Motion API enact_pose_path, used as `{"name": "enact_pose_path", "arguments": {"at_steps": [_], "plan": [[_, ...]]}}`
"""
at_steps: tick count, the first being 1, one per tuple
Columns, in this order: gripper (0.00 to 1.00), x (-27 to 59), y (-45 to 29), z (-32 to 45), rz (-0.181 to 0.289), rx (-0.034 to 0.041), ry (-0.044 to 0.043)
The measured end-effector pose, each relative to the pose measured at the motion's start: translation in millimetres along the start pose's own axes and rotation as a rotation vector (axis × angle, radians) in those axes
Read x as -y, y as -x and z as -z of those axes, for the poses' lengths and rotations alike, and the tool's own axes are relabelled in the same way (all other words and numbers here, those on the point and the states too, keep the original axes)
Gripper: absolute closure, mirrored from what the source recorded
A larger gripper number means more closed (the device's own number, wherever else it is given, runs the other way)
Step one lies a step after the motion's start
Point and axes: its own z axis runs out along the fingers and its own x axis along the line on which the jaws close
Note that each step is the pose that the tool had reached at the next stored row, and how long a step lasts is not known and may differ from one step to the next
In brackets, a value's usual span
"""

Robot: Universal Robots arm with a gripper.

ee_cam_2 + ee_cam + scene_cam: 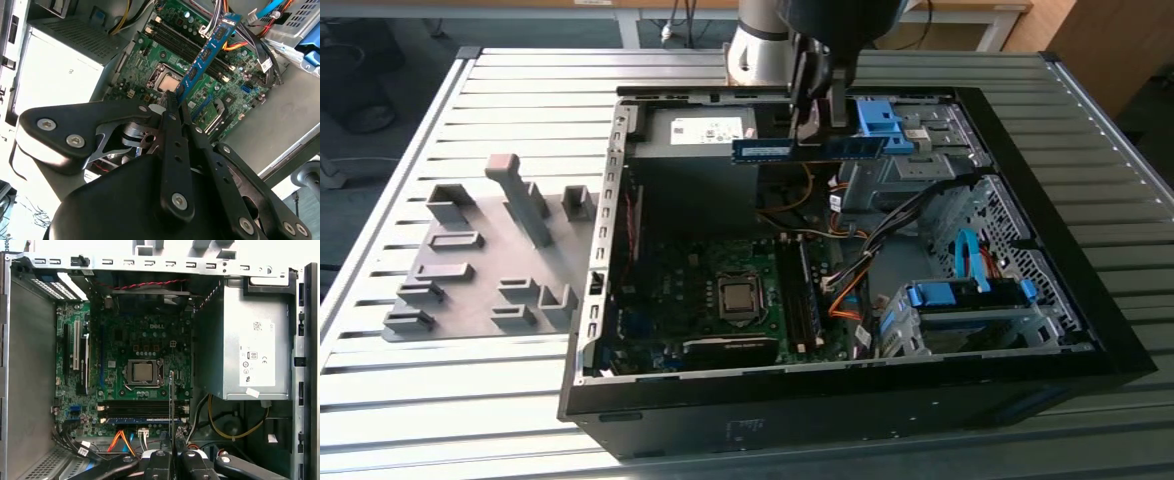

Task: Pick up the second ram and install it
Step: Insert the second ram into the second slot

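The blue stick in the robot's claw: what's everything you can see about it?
The second ram is a long, thin, flat blue circuit board with a row of dark chips on one face, clearest in the second wrist view. The gripper pinches it near its middle, both ends jutting free. It hangs level and on edge in the air above the open computer case, with the green motherboard below it, touching nothing but the gripper.

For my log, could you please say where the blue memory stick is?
Exterior view: the long blue memory stick is clamped in the black gripper, near the grey power supply.
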Motion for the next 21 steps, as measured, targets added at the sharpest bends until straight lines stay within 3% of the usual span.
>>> {"name": "enact_pose_path", "arguments": {"at_steps": [14, 21], "plan": [[0.86, 0.7, 0.0, -0.2, -0.009, -0.0004, -0.0007], [0.86, 0.7, -0.1, -1.1, -0.107, -0.0004, -0.0072]]}}
